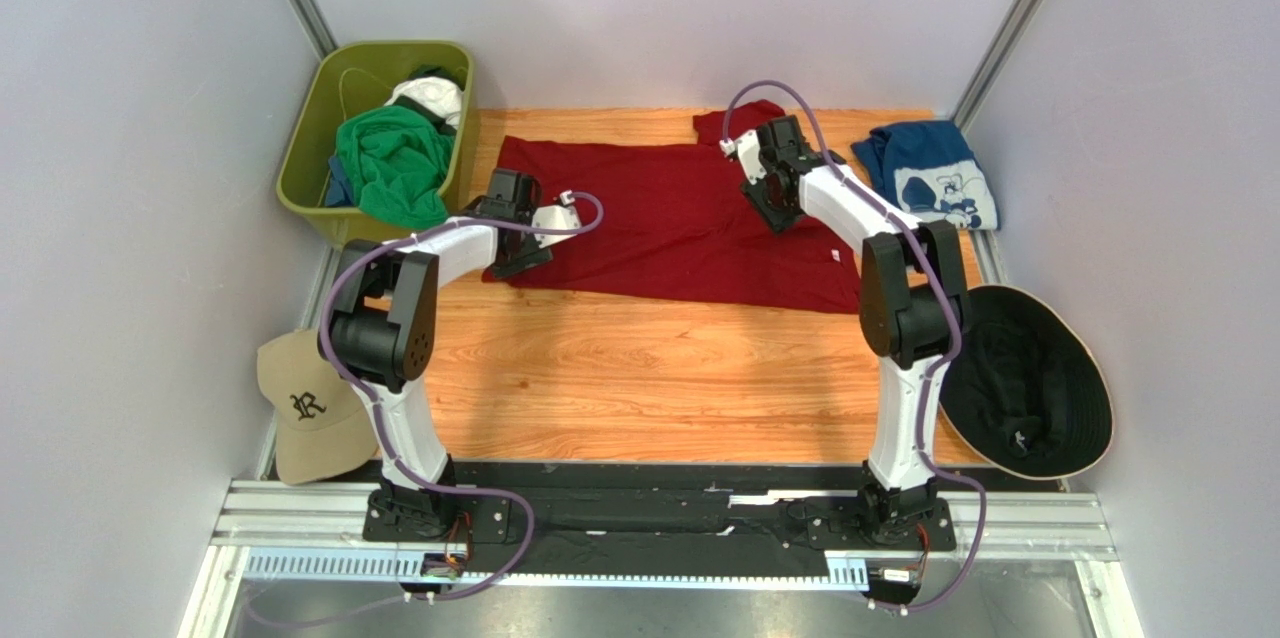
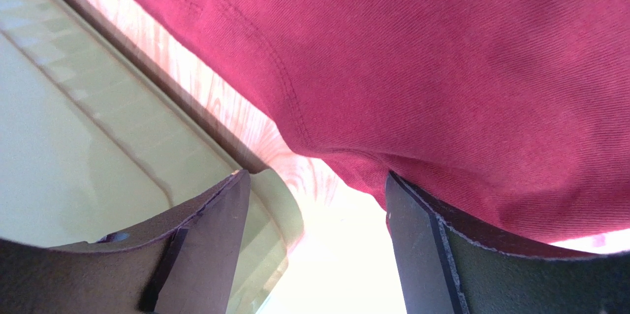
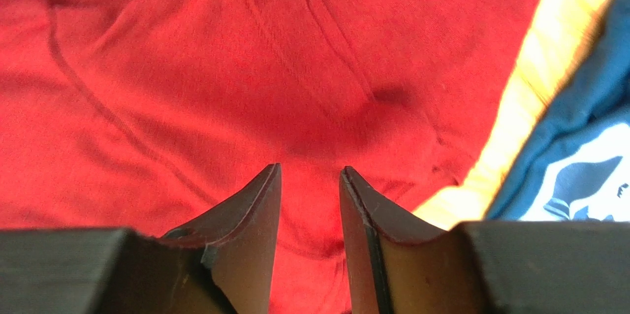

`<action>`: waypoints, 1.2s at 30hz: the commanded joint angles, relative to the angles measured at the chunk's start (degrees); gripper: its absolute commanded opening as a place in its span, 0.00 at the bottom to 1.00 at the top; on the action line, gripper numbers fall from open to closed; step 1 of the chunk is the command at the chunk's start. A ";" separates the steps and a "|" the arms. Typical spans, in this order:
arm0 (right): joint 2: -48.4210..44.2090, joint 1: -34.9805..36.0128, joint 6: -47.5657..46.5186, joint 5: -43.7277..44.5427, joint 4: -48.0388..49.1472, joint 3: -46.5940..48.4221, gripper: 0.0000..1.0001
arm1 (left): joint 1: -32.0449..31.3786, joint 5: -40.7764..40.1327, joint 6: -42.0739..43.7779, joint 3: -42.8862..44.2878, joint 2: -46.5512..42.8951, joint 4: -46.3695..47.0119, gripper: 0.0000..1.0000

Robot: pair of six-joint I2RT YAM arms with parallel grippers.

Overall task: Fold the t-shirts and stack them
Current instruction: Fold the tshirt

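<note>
The dark red t-shirt (image 1: 676, 226) lies spread flat on the wooden table (image 1: 631, 368), with both grippers down at it. The left gripper (image 2: 316, 177) is at the shirt's near left corner. Its jaws stand wide apart and hold nothing: bare table shows between them, and the shirt's hemmed edge runs just ahead of the tips and behind the right-hand finger. To the left of this gripper is the wall of the olive-green bin (image 2: 89, 144), where the bright green t-shirt (image 1: 394, 166) sits bunched up.

The right gripper (image 3: 307, 170) is low over the red shirt, near its far right sleeve. Its jaws leave only a narrow gap with red cloth showing in it, and a small pucker lies just ahead of the tips. Whether cloth is pinched cannot be told. To this gripper's right, across a strip of bare table, lies the navy-blue t-shirt (image 3: 569, 144), white print facing up.
</note>
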 commanded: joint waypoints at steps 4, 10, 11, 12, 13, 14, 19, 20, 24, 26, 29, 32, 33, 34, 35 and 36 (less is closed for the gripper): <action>-9.35 0.47 0.91 0.06 5.53 -7.08 0.40 | -0.17 3.04 -2.07 2.58 1.76 -2.65 0.77; -10.93 0.47 0.65 -0.20 5.80 -9.90 0.40 | -0.17 2.34 -1.28 1.79 1.77 -2.56 0.77; -11.02 0.55 0.47 -0.20 5.97 -10.60 0.40 | -0.17 2.08 -1.10 1.61 1.42 -2.56 0.77; -11.11 0.56 0.38 -0.12 6.06 -11.04 0.40 | -0.17 1.90 -0.75 1.00 1.15 -2.65 0.77; -11.37 0.56 0.29 -0.12 6.23 -11.31 0.40 | -0.17 1.55 -0.32 0.47 0.80 -2.56 0.77; -11.29 0.56 0.03 -0.03 6.32 -12.01 0.40 | -0.17 1.37 0.04 -0.58 0.28 -2.12 0.77; -10.93 0.56 -0.76 1.20 7.38 -13.33 0.39 | 0.00 -1.44 3.20 -4.45 -0.78 0.25 0.76; -10.85 0.56 -1.11 1.38 7.55 -13.59 0.39 | 0.09 -1.62 3.38 -5.32 -0.78 0.60 0.76; -11.20 0.55 -1.64 1.73 7.82 -14.21 0.39 | 0.62 -2.41 4.17 -7.09 -1.84 0.78 0.76; -11.37 0.55 -1.90 1.91 7.82 -14.30 0.39 | 1.06 -2.67 4.17 -7.62 -2.71 0.96 0.76; -11.55 0.56 -1.82 1.73 7.82 -14.56 0.39 | 1.23 -2.50 3.82 -8.06 -4.38 0.17 0.77; -11.72 0.56 -1.29 1.38 7.82 -14.83 0.39 | 1.15 -1.19 2.51 -8.06 -6.75 -0.80 0.77; -11.99 0.56 -0.94 1.47 7.90 -15.17 0.39 | 1.23 -0.66 1.98 -8.06 -8.50 -1.15 0.77; -12.16 0.56 -0.76 1.38 7.91 -15.35 0.39 | 1.23 0.04 1.54 -7.97 -9.39 -1.85 0.78; -12.43 0.56 -0.59 1.29 8.34 -15.70 0.39 | 1.23 1.27 0.23 -7.97 -10.35 -1.94 0.78; -13.21 0.56 -0.32 1.29 8.78 -16.05 0.39 | 1.15 1.80 -0.57 -7.97 -12.28 -2.21 0.79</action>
